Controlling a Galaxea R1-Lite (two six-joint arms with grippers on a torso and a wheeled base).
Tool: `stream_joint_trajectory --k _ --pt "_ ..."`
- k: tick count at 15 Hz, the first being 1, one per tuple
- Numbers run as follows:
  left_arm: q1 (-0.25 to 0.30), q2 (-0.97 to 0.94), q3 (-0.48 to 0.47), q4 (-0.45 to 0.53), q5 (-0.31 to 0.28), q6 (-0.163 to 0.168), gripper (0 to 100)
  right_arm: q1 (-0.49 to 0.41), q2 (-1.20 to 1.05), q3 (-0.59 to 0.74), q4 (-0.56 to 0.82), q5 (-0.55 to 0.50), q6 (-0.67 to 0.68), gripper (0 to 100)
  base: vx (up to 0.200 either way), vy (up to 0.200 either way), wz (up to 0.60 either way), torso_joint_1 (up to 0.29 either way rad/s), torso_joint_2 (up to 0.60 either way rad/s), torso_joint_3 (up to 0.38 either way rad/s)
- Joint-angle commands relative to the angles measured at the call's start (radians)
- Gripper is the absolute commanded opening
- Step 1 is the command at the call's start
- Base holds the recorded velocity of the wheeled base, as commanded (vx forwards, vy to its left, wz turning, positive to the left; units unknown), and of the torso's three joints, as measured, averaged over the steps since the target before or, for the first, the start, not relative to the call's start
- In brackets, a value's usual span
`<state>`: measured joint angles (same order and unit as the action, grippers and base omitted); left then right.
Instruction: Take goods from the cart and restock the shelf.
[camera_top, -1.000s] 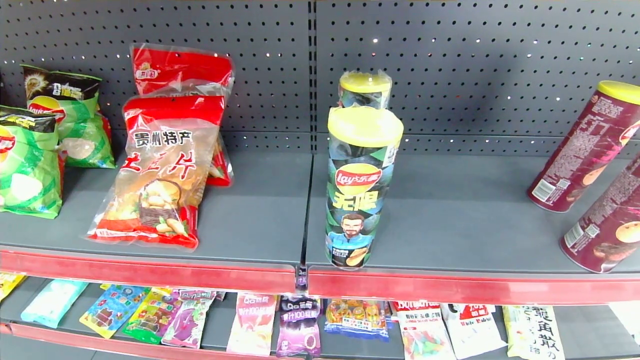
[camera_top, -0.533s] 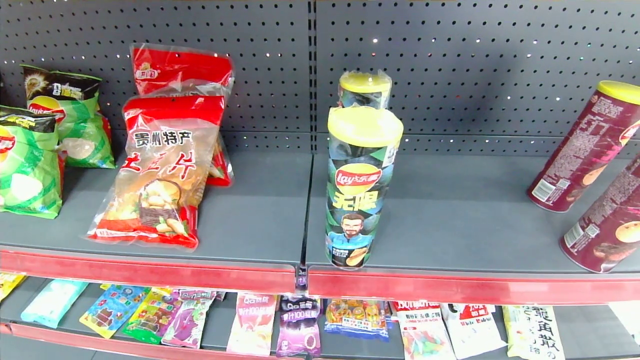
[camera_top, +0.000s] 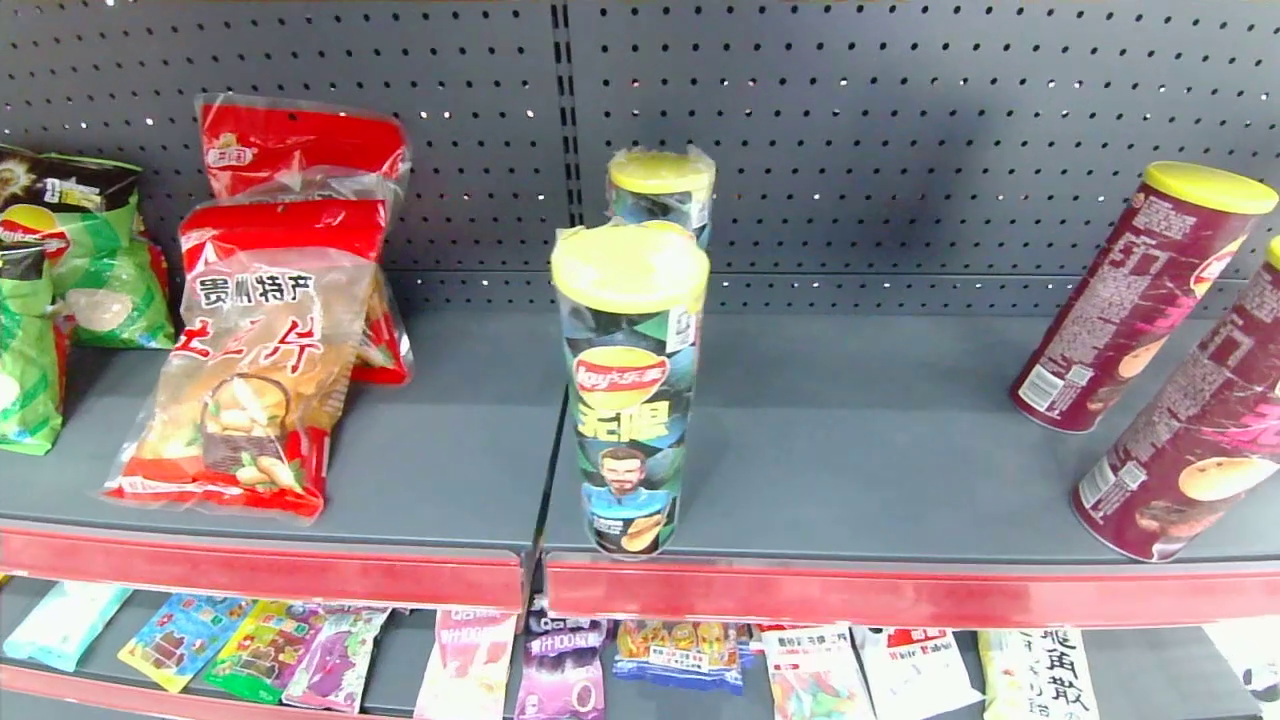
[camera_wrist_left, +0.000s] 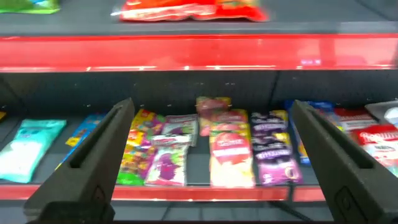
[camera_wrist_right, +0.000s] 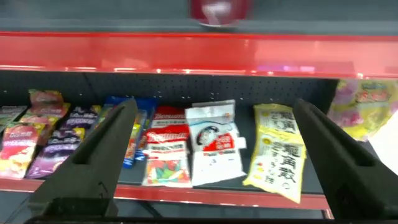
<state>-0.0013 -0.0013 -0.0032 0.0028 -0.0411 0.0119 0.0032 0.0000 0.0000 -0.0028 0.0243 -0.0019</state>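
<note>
Since nothing is held, left gripper (camera_wrist_left: 211, 158), right gripper (camera_wrist_right: 210, 158) fingers seen spread; chip can (camera_top: 628, 400) stood at shelf (camera_top: 880, 460) front edge for display.

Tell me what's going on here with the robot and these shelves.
The robot faces the shelves with nothing in hand. The left gripper and right gripper are both open and empty, in front of the lower shelf of candy packets. On the upper shelf stand two yellow-lidded chip cans, red bags to their left, maroon cans to their right.

Rear yellow-lidded can (camera_top: 660, 195) — mostly behind front can (camera_top: 625, 400)
</note>
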Motion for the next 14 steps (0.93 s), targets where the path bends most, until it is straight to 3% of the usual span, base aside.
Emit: stream_joint_trajectory --k 1,13,14 --pt "0.0 0.001 0.0 0.0 -0.002 0.0 100 0.0 0.002 0.0 0.0 0.0 0.0 100 0.0 -0.2 0.0 -0.002 0.0 0.002" --pt "0.0 0.001 0.0 0.0 -0.002 0.003 100 0.0 0.002 0.0 0.0 0.0 0.0 100 0.0 -0.2 0.0 0.004 0.0 0.003" --pt "0.0 0.001 0.0 0.0 -0.002 0.003 100 0.0 0.002 0.0 0.0 0.0 0.0 100 0.0 0.0 0.0 0.0 0.0 0.0"
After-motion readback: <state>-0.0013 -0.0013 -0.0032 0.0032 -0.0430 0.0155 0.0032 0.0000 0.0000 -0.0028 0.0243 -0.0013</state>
